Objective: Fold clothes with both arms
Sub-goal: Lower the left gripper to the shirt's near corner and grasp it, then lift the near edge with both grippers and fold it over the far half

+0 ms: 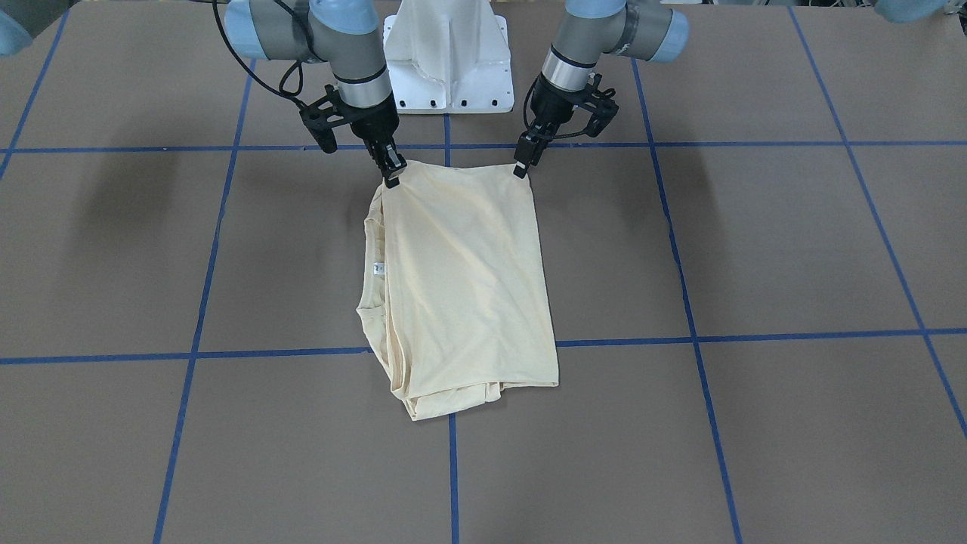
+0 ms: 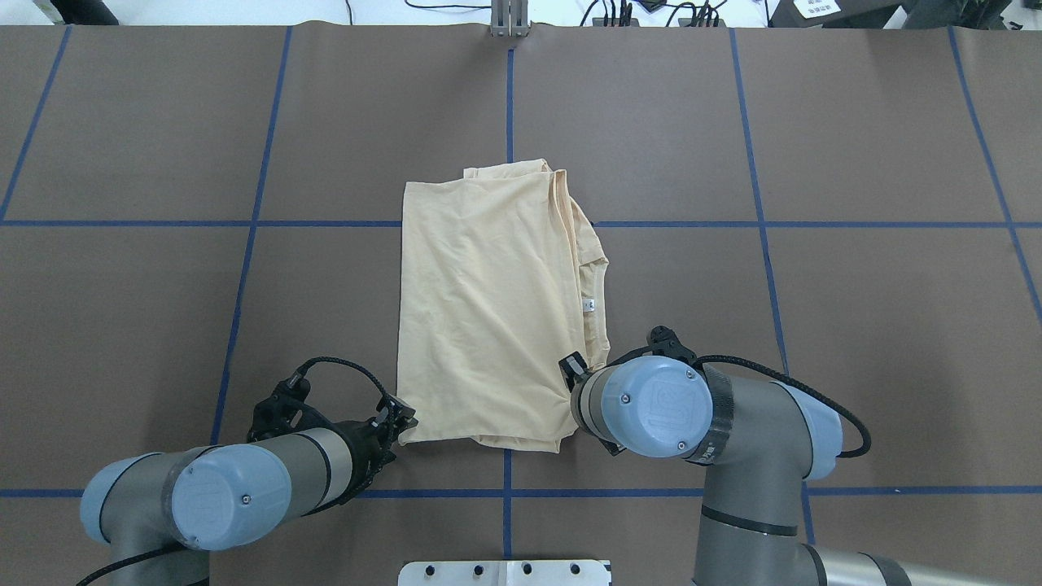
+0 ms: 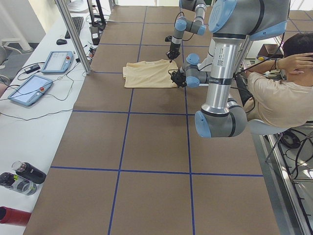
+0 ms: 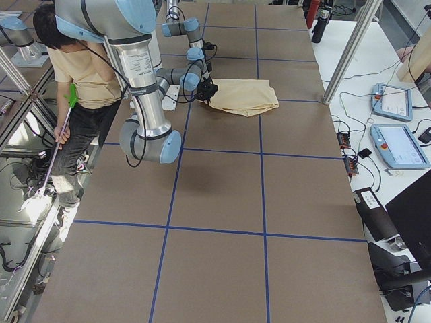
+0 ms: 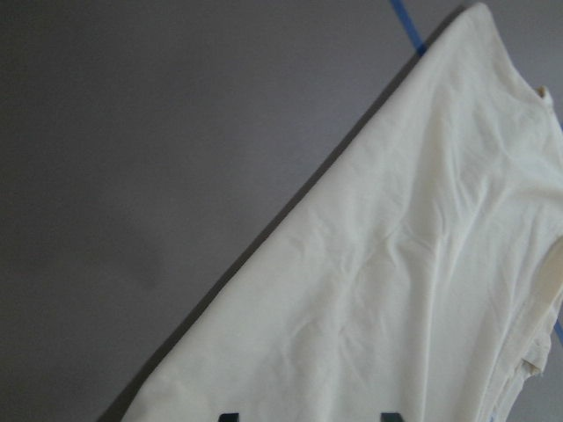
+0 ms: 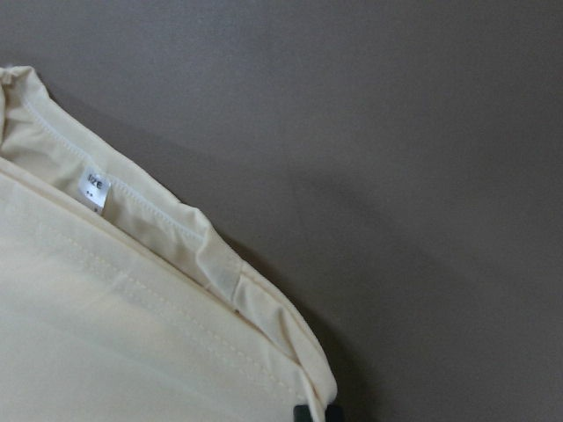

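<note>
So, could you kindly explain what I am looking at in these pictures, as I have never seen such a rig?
This is a robot with a left arm and a right arm, each ending in a two-finger pincer. One picture faces the robot across the table, so its left arm shows on that picture's right. One looks down from behind it, two look along the table from its ends, and two come from cameras on the wrists. A cream shirt lies folded on the table, its neck label showing. The right pincer appears shut on one shirt corner nearest the robot. The left pincer is at the other such corner. Its fingertips stand apart in the wrist view, so it seems open.
</note>
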You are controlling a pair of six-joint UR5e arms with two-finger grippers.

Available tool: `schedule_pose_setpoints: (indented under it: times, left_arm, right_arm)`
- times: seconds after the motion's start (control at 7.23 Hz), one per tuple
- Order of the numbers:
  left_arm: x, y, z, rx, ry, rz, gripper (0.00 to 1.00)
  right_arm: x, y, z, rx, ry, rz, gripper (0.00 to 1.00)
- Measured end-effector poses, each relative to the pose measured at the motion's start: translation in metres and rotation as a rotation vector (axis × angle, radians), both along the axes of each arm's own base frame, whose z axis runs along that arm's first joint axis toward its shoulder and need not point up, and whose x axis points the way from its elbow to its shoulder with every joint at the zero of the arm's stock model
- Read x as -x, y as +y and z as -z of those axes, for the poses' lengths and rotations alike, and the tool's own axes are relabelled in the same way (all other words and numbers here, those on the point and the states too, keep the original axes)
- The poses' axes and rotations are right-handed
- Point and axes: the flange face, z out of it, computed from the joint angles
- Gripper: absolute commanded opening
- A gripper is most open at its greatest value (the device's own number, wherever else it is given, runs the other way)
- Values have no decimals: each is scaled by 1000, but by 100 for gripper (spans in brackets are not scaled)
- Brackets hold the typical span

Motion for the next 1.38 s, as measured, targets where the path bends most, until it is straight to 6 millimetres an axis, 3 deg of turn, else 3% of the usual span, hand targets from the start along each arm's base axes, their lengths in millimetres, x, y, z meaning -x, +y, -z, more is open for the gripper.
schedule_pose_setpoints:
  times: [0.14, 0.28, 0.83, 1.11, 1.38]
  left_arm:
    - [-3, 1, -1, 2, -3, -3, 5]
    - [-5, 2, -1, 6, -2, 1, 0]
    - [2, -2, 16, 1, 36, 32, 0]
    - [33, 10, 36, -11, 84, 15, 0]
    - [63, 33, 58, -8, 132, -25, 0]
  right_arm:
    - [0, 0, -1, 0, 1, 0, 0]
    - [0, 0, -1, 1, 3, 1, 0]
    - [1, 3, -1, 0, 1, 4, 0]
    - [-11, 13, 3, 10, -19, 5, 0]
    - [-33, 41, 7, 88, -69, -28, 0]
